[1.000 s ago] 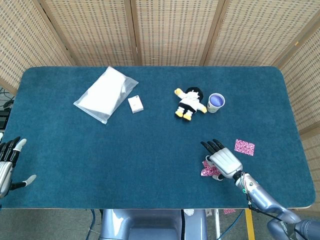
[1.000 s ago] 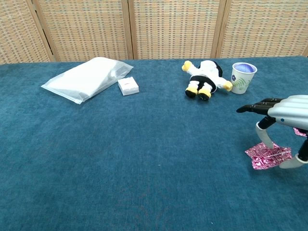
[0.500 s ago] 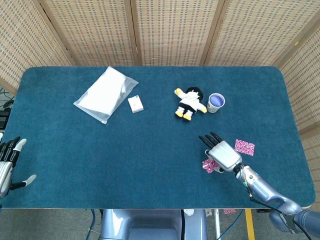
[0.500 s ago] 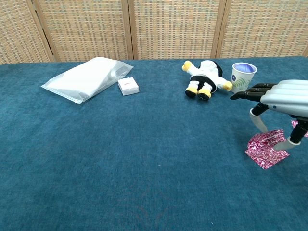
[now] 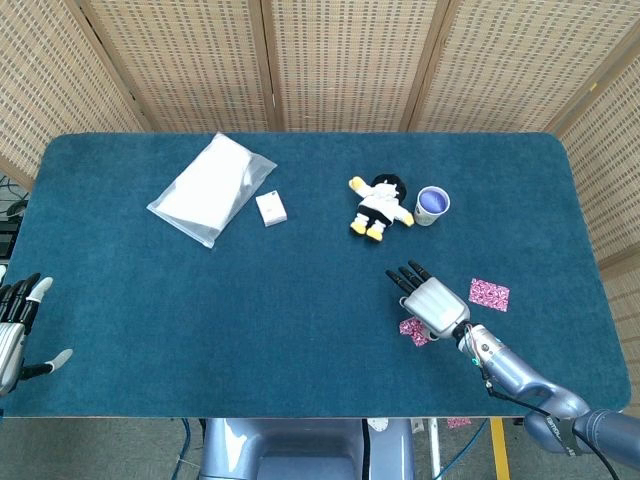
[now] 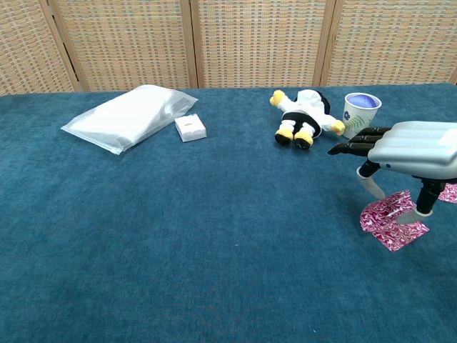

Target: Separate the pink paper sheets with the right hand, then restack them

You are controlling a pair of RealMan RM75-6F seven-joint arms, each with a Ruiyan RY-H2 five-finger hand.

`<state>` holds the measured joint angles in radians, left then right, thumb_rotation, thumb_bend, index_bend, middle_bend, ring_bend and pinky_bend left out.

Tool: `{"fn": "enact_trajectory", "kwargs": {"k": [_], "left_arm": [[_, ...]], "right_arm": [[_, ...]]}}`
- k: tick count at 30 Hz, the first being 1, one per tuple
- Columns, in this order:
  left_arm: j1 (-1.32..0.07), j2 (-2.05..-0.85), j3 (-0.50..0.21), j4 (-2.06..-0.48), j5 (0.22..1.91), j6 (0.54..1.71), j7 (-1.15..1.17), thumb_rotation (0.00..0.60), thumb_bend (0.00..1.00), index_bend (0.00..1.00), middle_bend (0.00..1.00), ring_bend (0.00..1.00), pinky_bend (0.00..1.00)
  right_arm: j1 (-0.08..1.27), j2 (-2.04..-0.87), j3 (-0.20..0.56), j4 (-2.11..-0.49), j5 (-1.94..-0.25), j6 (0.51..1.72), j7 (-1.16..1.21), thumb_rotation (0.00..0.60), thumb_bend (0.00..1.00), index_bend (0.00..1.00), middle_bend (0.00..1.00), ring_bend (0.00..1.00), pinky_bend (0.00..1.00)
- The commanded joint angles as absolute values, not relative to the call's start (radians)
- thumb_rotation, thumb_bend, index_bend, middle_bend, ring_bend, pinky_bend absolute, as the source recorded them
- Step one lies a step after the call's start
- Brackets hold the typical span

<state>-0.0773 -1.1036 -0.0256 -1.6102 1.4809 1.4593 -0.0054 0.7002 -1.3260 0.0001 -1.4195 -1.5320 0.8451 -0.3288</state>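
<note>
Covering the table [image 5: 300,330] in the head view is blue carpet, with wicker screens [image 5: 340,60] behind. The right hand [image 5: 430,302] lies palm-down, fingers outstretched, over one pink paper sheet [image 5: 413,330]; a second pink sheet [image 5: 489,294] lies just right of it. The left hand [image 5: 14,330] rests open at the table's edge.

In the chest view, the right hand [image 6: 407,153] hovers flat, thumb [image 6: 371,187] and a finger apart at the sheet [image 6: 391,220].

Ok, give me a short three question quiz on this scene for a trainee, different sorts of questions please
1. True or false: the right robot hand hangs over a pink paper sheet near the table's front edge.
2. Which stands just right of the doll? A small white box, B paper cup, C plastic bag.
3. Fill in: the second pink sheet lies flat to the ____ of the right robot hand.

Key: 1 true; 2 B; 3 right
</note>
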Motion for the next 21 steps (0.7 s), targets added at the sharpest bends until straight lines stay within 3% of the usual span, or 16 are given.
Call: {"fn": "enact_trajectory", "kwargs": {"k": [1, 11, 21], "left_arm": [[-0.077, -1.103, -0.025, -1.611, 1.481, 1.459, -0.006, 0.600, 0.00, 0.00, 0.00, 0.00, 0.00], [-0.077, -1.103, -0.025, -1.611, 1.481, 1.460, -0.005, 0.600, 0.00, 0.00, 0.00, 0.00, 0.00], [-0.077, -1.104, -0.025, -1.612, 1.482, 1.461, -0.003, 0.600, 0.00, 0.00, 0.00, 0.00, 0.00]], "right_arm": [[0.701, -1.327, -0.002, -1.418, -1.524, 0.839, -0.338, 0.600, 0.26, 0.56, 0.00, 0.00, 0.00], [0.695, -1.320, -0.007, -1.413, -1.491, 0.829, -0.370, 0.600, 0.26, 0.54, 0.00, 0.00, 0.00], [0.692, -1.309, -0.021, -1.411, -1.486, 0.825, -0.405, 0.600, 0.24, 0.38, 0.00, 0.00, 0.00]]}}
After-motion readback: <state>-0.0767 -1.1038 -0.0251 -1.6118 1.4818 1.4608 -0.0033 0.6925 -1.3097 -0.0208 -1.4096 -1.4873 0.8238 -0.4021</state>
